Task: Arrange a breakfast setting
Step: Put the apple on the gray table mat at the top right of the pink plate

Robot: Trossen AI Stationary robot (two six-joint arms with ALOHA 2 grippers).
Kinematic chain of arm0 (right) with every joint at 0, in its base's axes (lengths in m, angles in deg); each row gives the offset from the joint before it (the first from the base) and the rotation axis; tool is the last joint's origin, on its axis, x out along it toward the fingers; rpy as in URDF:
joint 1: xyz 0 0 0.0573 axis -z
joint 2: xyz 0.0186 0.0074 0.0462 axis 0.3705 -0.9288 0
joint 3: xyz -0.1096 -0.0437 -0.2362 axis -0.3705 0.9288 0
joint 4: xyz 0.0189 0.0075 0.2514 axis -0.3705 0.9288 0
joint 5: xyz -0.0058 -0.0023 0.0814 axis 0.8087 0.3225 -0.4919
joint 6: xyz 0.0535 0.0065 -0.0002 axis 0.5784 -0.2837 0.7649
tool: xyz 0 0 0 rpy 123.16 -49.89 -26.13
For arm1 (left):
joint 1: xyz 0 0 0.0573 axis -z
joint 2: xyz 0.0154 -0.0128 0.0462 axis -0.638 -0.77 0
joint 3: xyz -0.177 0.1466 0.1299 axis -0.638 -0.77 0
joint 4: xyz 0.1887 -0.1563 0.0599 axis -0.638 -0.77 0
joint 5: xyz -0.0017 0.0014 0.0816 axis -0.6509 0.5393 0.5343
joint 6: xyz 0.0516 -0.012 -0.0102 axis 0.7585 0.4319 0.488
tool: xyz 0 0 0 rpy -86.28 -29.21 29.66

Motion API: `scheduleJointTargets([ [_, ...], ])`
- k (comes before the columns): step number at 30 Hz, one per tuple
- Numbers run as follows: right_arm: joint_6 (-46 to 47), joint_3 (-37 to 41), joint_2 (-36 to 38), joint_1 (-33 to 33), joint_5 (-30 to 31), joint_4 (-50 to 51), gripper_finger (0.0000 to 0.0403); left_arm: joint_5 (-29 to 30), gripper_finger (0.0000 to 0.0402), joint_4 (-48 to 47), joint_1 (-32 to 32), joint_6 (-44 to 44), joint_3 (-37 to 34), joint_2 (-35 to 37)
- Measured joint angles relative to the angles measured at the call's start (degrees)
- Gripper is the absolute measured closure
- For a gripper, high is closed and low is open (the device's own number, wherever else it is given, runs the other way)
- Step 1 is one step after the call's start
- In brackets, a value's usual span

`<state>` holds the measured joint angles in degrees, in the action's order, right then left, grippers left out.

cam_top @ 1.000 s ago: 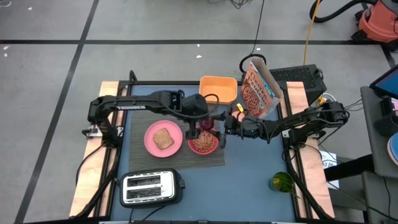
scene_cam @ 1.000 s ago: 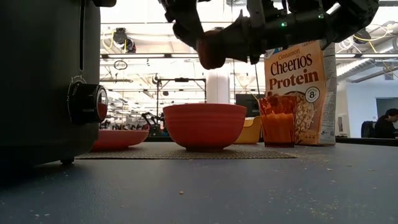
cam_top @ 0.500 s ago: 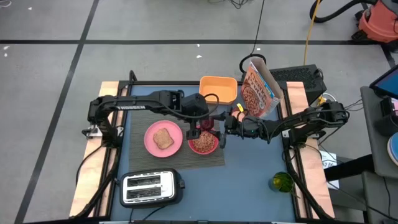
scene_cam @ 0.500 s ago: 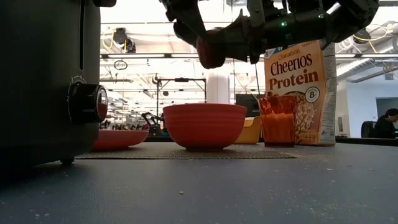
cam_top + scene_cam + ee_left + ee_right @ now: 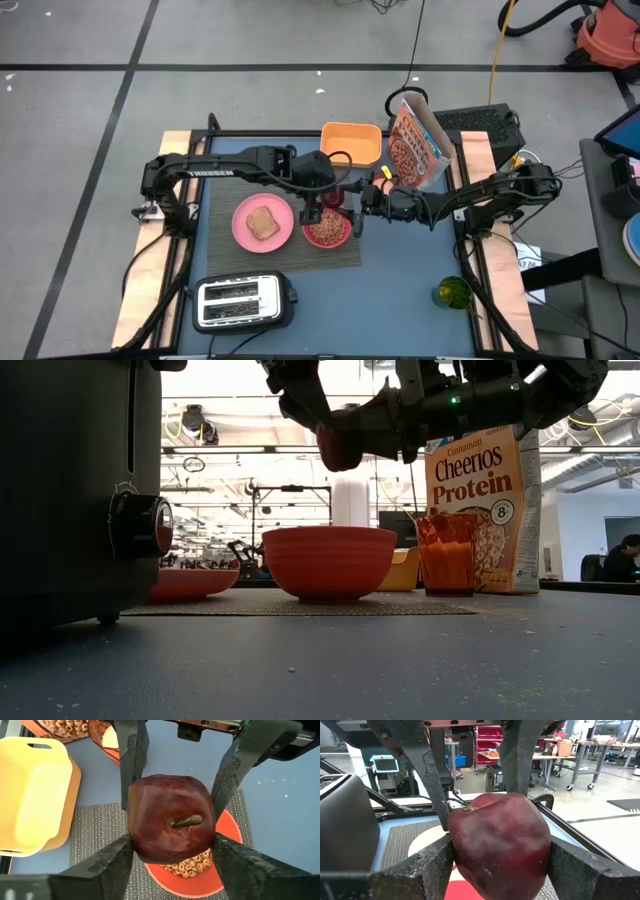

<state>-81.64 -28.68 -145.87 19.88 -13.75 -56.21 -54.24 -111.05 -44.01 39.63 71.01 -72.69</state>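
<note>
A small dark red fruit (image 5: 171, 818) with a short stem hangs above the pink bowl (image 5: 326, 231) of cereal rings, which stands on the grey woven placemat (image 5: 290, 258). It also shows in the low view (image 5: 340, 442). My left gripper (image 5: 172, 855) and my right gripper (image 5: 500, 865) are both shut on the fruit. A brown toast slice (image 5: 263, 221) lies on the flat pink plate (image 5: 243, 236), left of the bowl on the placemat. The gold spoon does not show. My left gripper pinches the fruit's two opposite sides (image 5: 136, 845) between its two fingers, from above, pointing down. The fruit is lifted clear above the bowl, its stem facing the wrist camera. My right gripper pinches the fruit's same two sides (image 5: 457, 855) between its two fingers, coming level from the table's right. Its fingers (image 5: 132, 765) lie on the same sides as my left gripper's fingers. The fruit is clear of the bowl.
An orange glass (image 5: 447, 555) stands just behind the bowl. A cereal box (image 5: 412, 148) and a yellow container (image 5: 351, 143) stand at the far side. The black-and-silver toaster (image 5: 243, 301) stands at the near left. A green object (image 5: 452, 293) lies at the near right.
</note>
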Motion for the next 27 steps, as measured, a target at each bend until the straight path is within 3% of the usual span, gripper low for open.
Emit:
scheduleJointTargets([
  [5, -0.01, 0.0, 0.0, 0.0, -0.02, 0.0, 0.0133, -0.02, 0.0173, 0.0, 0.0, 0.0, 0.0, 0.0],
  [16, -0.02, 0.0, 0.0, 0.0, -0.02, 0.0, 0.0125, -0.02, 0.0178, 0.0, -0.02, 0.0, 0.0, 0.0],
  [27, -0.27, 0.0, 0.0, -0.06, -0.24, -0.02, 0.0014, 0.37, 0.0178, -0.66, -0.42, -1.1, 0.0, 0.0],
])
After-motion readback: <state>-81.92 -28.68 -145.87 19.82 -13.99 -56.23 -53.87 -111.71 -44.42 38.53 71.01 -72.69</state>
